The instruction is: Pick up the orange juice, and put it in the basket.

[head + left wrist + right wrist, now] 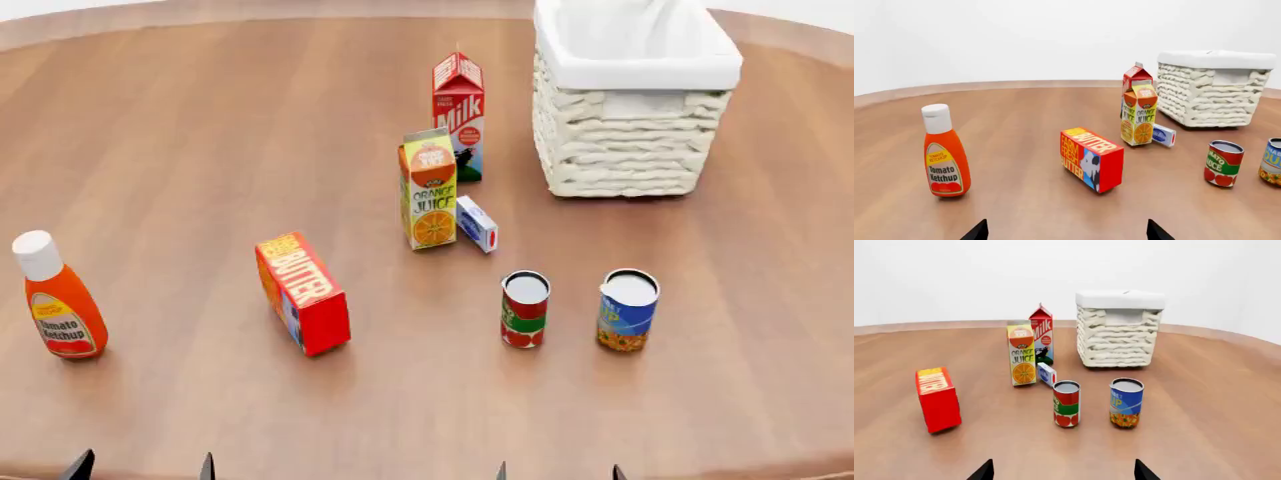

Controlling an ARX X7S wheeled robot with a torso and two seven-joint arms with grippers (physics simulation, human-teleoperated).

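Both my grippers sit low at the near edge of the table, and only their dark fingertips poke into view: my left gripper [140, 467] shows two tips spread wide apart, holding nothing, and my right gripper [557, 472] shows the same, tips parted and empty. From the left wrist camera the left fingertips [976, 231] frame open wood, and from the right wrist camera the right fingertips [982, 471] do likewise. Out ahead, the orange juice [429, 188] stands upright near the middle of the wooden table [187, 130], well clear of both hands. Just behind it, on the far side, stands the Milk carton [458, 115], also upright, and a small blue-and-white box [477, 224] lies just beside the juice on its right; whether they touch I cannot tell. The basket [630, 130] sits farther back and to the right of the juice, apart from it, its white lining folded over the rim. Nearer to me, the red Butter box [303, 293] stands on edge to the left of the juice, and far left stands the Tomato Ketchup bottle [56, 298], white cap up. To my right, two cans stand side by side: a red-and-green tomato can [525, 309] and a blue can [627, 309].
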